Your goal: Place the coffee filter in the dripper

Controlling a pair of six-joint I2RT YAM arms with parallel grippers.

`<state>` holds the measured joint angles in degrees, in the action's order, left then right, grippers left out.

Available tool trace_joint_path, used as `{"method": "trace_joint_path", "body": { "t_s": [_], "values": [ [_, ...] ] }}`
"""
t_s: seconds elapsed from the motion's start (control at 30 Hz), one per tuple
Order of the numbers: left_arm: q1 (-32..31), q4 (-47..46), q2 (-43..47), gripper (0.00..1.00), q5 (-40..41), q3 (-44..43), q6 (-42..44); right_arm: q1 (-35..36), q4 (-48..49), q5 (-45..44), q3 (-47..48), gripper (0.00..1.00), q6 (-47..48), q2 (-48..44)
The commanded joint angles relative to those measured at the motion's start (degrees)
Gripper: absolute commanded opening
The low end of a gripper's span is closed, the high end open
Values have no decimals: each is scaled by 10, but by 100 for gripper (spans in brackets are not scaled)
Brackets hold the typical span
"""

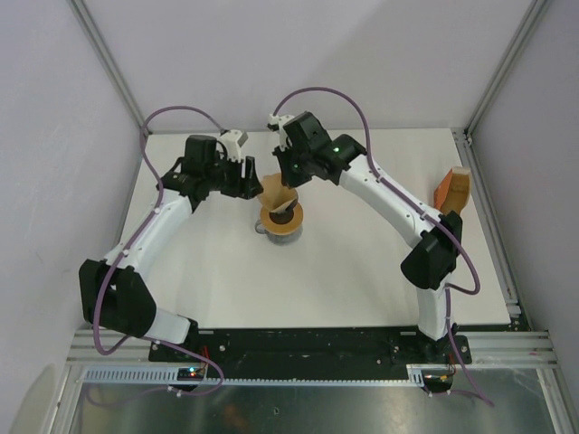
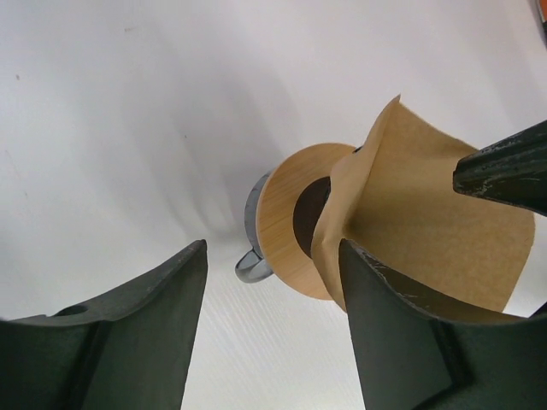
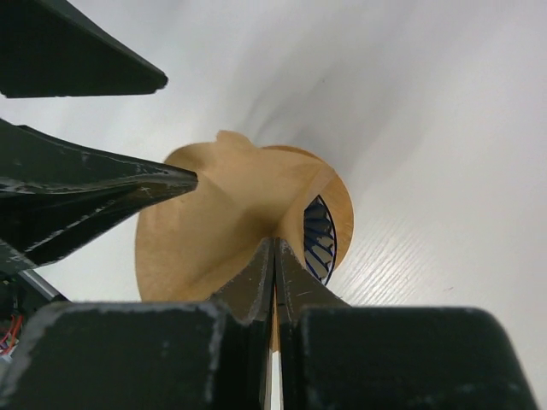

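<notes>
Pinching the coffee filter (image 3: 222, 213) by one edge, the right gripper (image 3: 273, 246) has its jaws pressed together on the paper and holds it, partly spread, just above the dripper (image 3: 318, 239). The dripper's blue ribs show inside the dark hole of an amber disc (image 2: 282, 222) that rests over a jug (image 2: 249, 265), about mid-width on the worktop (image 1: 362, 271) and nearer its far edge. The left gripper (image 2: 273, 252) stands open beside the filter with one finger (image 2: 402, 333) seemingly against the paper, and an orange object (image 1: 452, 188) sits by the right edge.
</notes>
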<state>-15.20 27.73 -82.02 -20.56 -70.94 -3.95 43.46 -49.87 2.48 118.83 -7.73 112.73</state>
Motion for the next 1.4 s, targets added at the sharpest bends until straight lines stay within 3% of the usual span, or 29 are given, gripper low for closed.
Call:
{"method": "trace_joint_path", "body": {
  "t_s": [0.0,0.3,0.53,0.57,0.7,0.87,0.9,1.1,1.37],
  "values": [
    [1,-7,16,69,-3,-37,13,4,-3,4,44,0,10,-11],
    [0,-7,24,72,8,-51,19,-2,-8,-2,46,0,12,-22],
    [10,-7,33,74,30,-50,29,-22,23,-7,-13,0,6,-76],
    [13,-7,34,74,32,-50,30,-26,28,-11,-22,3,6,-88],
    [28,-8,35,78,54,-55,37,-54,71,-34,-93,33,2,-147],
    [66,-39,48,93,82,-29,37,-156,199,-22,-264,87,-32,-261],
    [77,-59,56,96,89,-19,37,-184,226,-9,-314,93,-46,-292],
    [134,-222,107,100,131,96,27,-343,318,3,-472,99,-70,-392],
    [180,-445,137,100,184,270,30,-400,444,-61,-618,99,-10,-443]
  ]
}}
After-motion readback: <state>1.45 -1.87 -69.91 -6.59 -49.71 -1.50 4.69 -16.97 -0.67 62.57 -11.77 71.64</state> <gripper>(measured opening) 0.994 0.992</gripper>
